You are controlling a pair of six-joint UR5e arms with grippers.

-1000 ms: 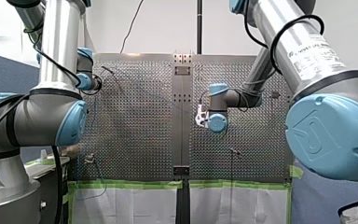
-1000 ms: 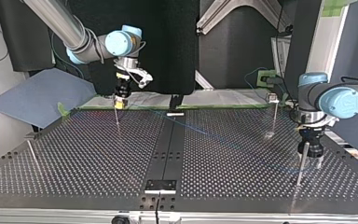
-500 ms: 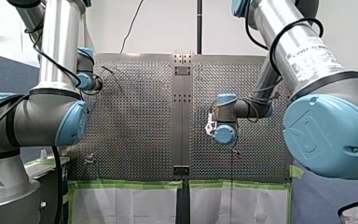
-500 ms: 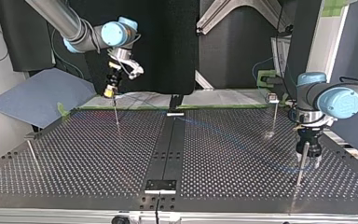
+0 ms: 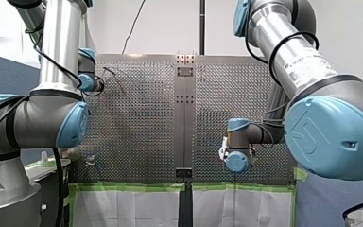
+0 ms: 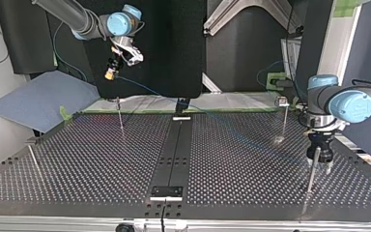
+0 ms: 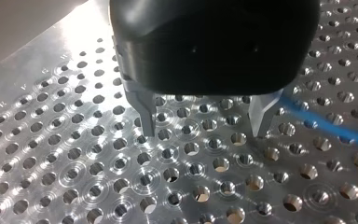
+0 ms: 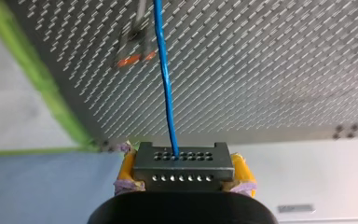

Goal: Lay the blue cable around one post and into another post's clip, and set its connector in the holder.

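Blue cable (image 8: 165, 84) looks not yet routed. At the top view's left, the right claw (image 6: 110, 73) hangs high above the worktop (image 6: 77, 164), its yellow pads (image 8: 127, 167) clamped on the connector (image 8: 182, 162). From there the cable slants down across the middle, seemingly clear of the nearby post (image 6: 120, 115). At the right, the left claw (image 7: 205, 133) gapes open and empty, cable just beside one finger (image 7: 261, 116). Wrapping, clipping and seating all seem left.

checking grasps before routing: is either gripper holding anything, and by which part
The right gripper holds the connector by its two sides; the blue cable leaves its face. The left gripper, jaws open, holds nothing.
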